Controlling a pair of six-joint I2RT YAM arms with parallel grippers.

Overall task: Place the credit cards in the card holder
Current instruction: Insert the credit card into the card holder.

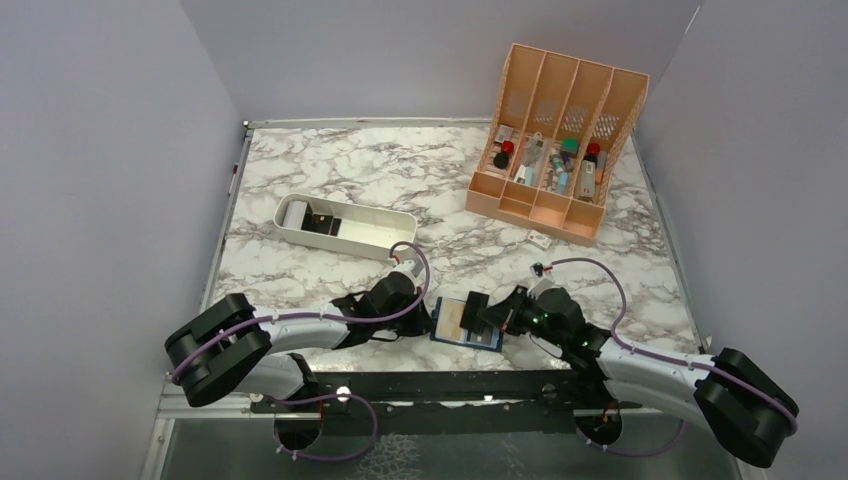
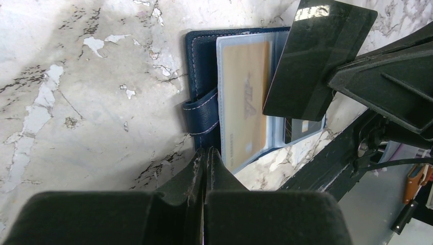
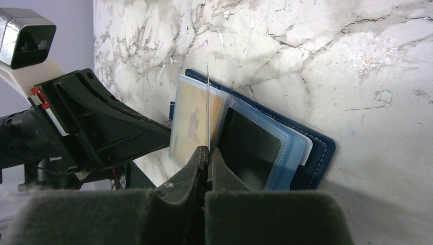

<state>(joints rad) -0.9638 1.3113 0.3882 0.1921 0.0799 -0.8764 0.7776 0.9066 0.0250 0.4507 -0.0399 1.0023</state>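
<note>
Your right gripper (image 3: 208, 153) is clamped on a thin, glossy black credit card (image 2: 319, 56). It is light, stiff and slick, so pinch one long edge and lead with the free end. The open navy wallet-style card holder (image 2: 201, 61) lies at the marble table's (image 1: 330, 170) near edge, with a tan card (image 2: 245, 97) tucked inside. Your left gripper (image 2: 206, 153) is closed on nothing, just beside the snap tab (image 2: 200, 113). The right wrist view catches the held card edge-on. The left wrist view shows its face, tilted above the sleeves.
</note>
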